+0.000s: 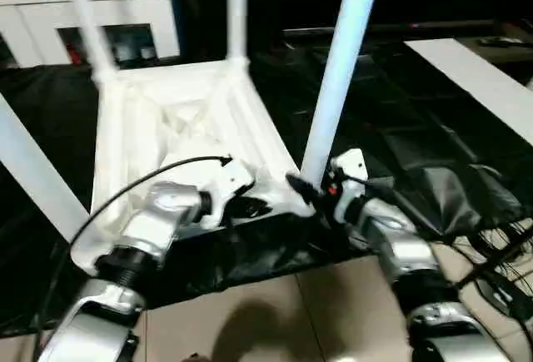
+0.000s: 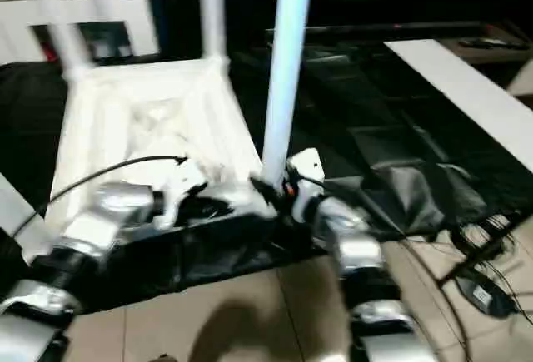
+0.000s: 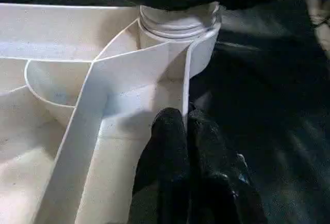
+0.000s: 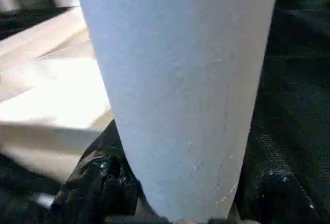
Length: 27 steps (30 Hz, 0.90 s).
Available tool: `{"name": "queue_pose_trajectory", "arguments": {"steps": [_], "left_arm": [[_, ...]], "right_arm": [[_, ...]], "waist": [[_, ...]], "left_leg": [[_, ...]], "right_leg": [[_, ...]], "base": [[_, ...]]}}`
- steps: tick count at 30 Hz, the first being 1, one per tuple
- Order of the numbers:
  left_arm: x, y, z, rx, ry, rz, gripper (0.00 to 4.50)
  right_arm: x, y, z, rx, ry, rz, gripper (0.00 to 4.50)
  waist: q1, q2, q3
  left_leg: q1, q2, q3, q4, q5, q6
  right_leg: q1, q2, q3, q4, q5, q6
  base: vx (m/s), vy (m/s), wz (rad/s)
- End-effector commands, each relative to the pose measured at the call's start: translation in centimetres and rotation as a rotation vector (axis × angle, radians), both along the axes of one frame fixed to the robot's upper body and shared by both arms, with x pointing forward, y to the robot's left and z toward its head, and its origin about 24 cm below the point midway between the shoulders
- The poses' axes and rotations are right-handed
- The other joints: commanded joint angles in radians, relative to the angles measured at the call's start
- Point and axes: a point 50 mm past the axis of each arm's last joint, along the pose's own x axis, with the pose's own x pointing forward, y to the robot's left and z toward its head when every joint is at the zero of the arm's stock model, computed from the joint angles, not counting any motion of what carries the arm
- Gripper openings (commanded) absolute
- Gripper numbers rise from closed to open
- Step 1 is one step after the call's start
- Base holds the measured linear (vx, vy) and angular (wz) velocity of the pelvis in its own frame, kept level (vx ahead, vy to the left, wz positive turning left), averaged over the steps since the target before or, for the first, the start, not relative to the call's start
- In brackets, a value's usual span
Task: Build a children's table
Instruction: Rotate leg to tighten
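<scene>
On the black sheet [image 1: 250,254] lies the table [image 1: 175,121], upside down, with 4 legs in its corner sockets. Right gripper [image 1: 310,189] clamps the near-right leg [image 1: 340,71] just above its socket. Left gripper [image 3: 186,131], fingers together, pinches the rim wall beside that socket.

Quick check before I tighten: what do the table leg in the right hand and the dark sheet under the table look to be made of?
The leg looks like white moulded plastic, matte, faintly speckled in the right wrist view. The table's underside seems the same plastic, with thin moulded ribs. The dark sheet looks like thin glossy plastic film, creased and shiny; it may be coated fabric.
</scene>
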Motion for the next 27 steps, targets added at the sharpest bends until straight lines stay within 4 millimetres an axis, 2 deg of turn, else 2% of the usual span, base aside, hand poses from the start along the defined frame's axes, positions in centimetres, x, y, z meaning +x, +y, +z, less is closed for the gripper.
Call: {"name": "queue_pose_trajectory", "arguments": {"steps": [1, 4, 5, 6, 7, 8, 10, 12, 13, 14, 17, 20, 21, 22, 24, 25, 27], "left_arm": [[0.5, -2.9, 1.3, -0.038, -0.063, -0.002, 0.00], [0.2, -3.4, 1.3, -0.047, -0.062, -0.013, 0.00], [0.0, -3.4, 1.3, -0.051, -0.058, -0.031, 0.00], [-0.1, -3.2, 1.2, -0.054, -0.056, -0.043, 0.00], [-0.2, -3.1, 1.2, -0.055, -0.055, -0.049, 0.00], [-0.2, -3.1, 1.2, -0.055, -0.055, -0.050, 0.00], [-0.4, -2.7, 1.1, -0.062, -0.053, -0.071, 0.00], [-0.5, -2.5, 1.1, -0.066, -0.049, -0.093, 0.00], [-0.6, -2.3, 1.1, -0.069, -0.045, -0.107, 0.00], [-0.6, -2.3, 1.1, -0.069, -0.045, -0.107, 0.00], [-0.9, -1.4, 1.2, -0.070, -0.029, -0.177, 0.00], [-1.1, -0.7, 1.3, -0.061, -0.012, -0.222, 0.00], [-1.1, -0.5, 1.3, -0.058, -0.008, -0.233, 0.00], [-1.1, -0.5, 1.4, -0.057, -0.006, -0.238, 0.00], [-1.2, -0.1, 1.5, -0.054, 0.008, -0.283, 0.00], [-1.2, -0.1, 1.5, -0.054, 0.008, -0.283, 0.00], [-1.5, 0.3, 1.8, -0.056, 0.035, -0.354, 0.00]], "right_arm": [[-1.4, 4.8, -1.3, 0.061, 0.094, 0.112, 2.04], [-1.1, 5.6, -0.8, 0.062, 0.075, 0.083, 2.04], [-1.0, 5.5, -0.5, 0.044, 0.044, 0.094, 2.39], [-1.0, 5.2, -0.4, 0.029, 0.019, 0.106, 2.39], [-1.0, 4.9, -0.3, 0.018, 0.001, 0.112, 2.73], [-0.9, 4.8, -0.3, 0.014, -0.005, 0.112, 2.76], [-0.7, 3.6, -0.1, 0.003, -0.019, 0.139, 2.84], [-0.6, 2.6, 0.1, 0.003, -0.027, 0.164, 3.21], [-0.5, 1.9, 0.2, 0.003, -0.032, 0.179, 3.21], [-0.5, 1.9, 0.2, 0.003, -0.032, 0.179, 3.32], [-0.5, -0.4, 0.9, -0.004, -0.035, 0.307, 3.57], [-0.7, -1.7, 1.4, -0.014, -0.016, 0.437, 3.80], [-0.8, -2.0, 1.5, -0.026, -0.011, 0.472, 3.80], [-0.9, -2.1, 1.6, -0.030, -0.009, 0.487, 4.03], [-1.1, -3.0, 1.8, -0.081, 0.002, 0.576, 4.10], [-1.1, -3.0, 1.8, -0.081, 0.002, 0.576, 4.10], [-1.4, -4.0, 2.1, -0.119, 0.032, 0.687, 4.10]], "waist": [[0.001, 0.008, -0.044], [0.001, 0.008, -0.045], [0.001, 0.009, -0.046], [0.001, 0.009, -0.047], [0.001, 0.009, -0.049], [0.001, 0.009, -0.049], [0.001, 0.010, -0.050], [0.003, 0.009, -0.052], [0.004, 0.008, -0.052], [0.006, 0.008, -0.052], [0.008, 0.009, -0.054], [0.016, 0.008, -0.058], [0.016, 0.008, -0.058], [0.022, 0.011, -0.058], [0.028, 0.005, -0.057], [0.033, 0.008, -0.056], [0.036, 0.008, -0.055]], "left_leg": [[0.010, 0.027, -0.028, -0.081, -0.404, -0.019], [0.008, 0.028, -0.026, -0.081, -0.395, -0.014], [0.007, 0.029, -0.026, -0.082, -0.394, -0.015], [0.005, 0.028, -0.025, -0.081, -0.386, -0.014], [0.004, 0.029, -0.023, -0.081, -0.374, -0.010], [0.003, 0.028, -0.023, -0.080, -0.369, -0.008], [0.002, 0.028, -0.020, -0.079, -0.351, 0.001], [0.001, 0.027, -0.017, -0.076, -0.325, 0.014], [0.000, 0.027, -0.015, -0.075, -0.307, 0.021], [0.001, 0.027, -0.014, -0.073, -0.297, 0.028], [-0.003, 0.026, -0.014, -0.070, -0.261, 0.043], [-0.007, 0.027, -0.010, -0.063, -0.199, 0.073], [-0.007, 0.027, -0.010, -0.063, -0.199, 0.073], [-0.006, 0.031, -0.008, -0.060, -0.181, 0.081], [-0.006, 0.031, -0.007, -0.061, -0.187, 0.076], [-0.003, 0.032, -0.007, -0.061, -0.195, 0.073], [-0.001, 0.034, -0.007, -0.062, -0.215, 0.063]], "right_leg": [[0.027, -0.066, 0.049, -0.110, -0.480, -0.117], [0.028, -0.065, 0.051, -0.107, -0.444, -0.122], [0.027, -0.065, 0.052, -0.105, -0.435, -0.125], [0.031, -0.065, 0.052, -0.102, -0.409, -0.131], [0.031, -0.064, 0.053, -0.099, -0.377, -0.140], [0.032, -0.063, 0.054, -0.097, -0.363, -0.145], [0.035, -0.061, 0.055, -0.093, -0.317, -0.162], [0.040, -0.060, 0.055, -0.089, -0.273, -0.176], [0.040, -0.060, 0.056, -0.086, -0.249, -0.183], [0.041, -0.061, 0.056, -0.086, -0.244, -0.189], [0.047, -0.060, 0.054, -0.081, -0.216, -0.199], [0.054, -0.054, 0.052, -0.068, -0.121, -0.228], [0.054, -0.054, 0.052, -0.068, -0.121, -0.228], [0.050, -0.055, 0.050, -0.063, -0.094, -0.242], [0.050, -0.058, 0.050, -0.065, -0.117, -0.243], [0.049, -0.059, 0.049, -0.068, -0.140, -0.241], [0.046, -0.060, 0.051, -0.071, -0.172, -0.237]], "base": [[0.000, 0.000, 0.00], [0.000, 0.000, 0.00], [0.000, 0.000, 0.00], [0.000, 0.000, 0.00], [0.000, 0.000, 0.00], [0.000, 0.000, 0.00], [0.000, 0.000, 0.00], [0.000, 0.000, 0.00], [0.000, 0.000, 0.00], [0.000, 0.000, 0.00], [0.000, 0.000, 0.00], [0.000, 0.000, 0.00], [0.000, 0.000, 0.00], [0.000, 0.000, 0.00], [0.000, 0.000, 0.00], [0.000, 0.000, 0.00], [0.000, 0.000, 0.00]]}}
